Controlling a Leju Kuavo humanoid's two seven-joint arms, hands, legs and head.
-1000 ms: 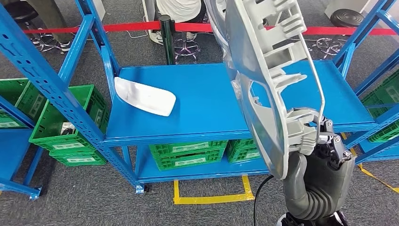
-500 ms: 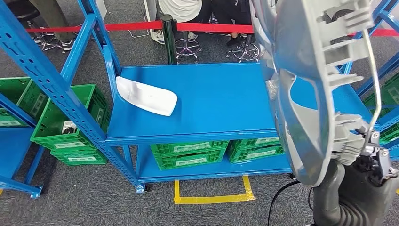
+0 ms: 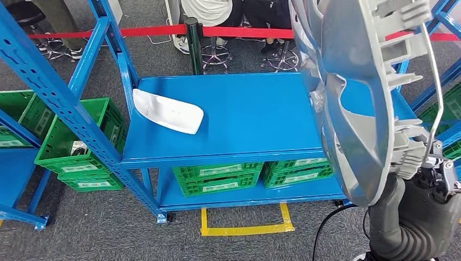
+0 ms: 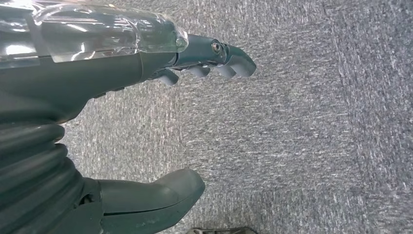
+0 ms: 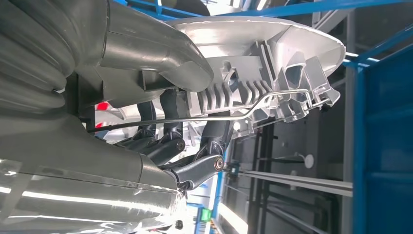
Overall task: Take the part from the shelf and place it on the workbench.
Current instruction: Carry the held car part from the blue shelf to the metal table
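Part (image 3: pixel 353 98): grey ribbed plastic shell with wire, gripped by right hand (image 3: pixel 435 174) fingers (image 5: pixel 195 168).

Grey carpet (image 3: pixel 81 228), blue racks (image 3: pixel 54 92).

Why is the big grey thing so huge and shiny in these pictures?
Head view: the grey part, gripped by the right hand, sits close to the camera, so it looms. Right wrist view: bright glare whitens its shell; the background beyond is dim.

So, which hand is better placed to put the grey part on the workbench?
The right hand: it already grips the grey part, raised upright. The left hand hangs over the carpet, holding nothing.
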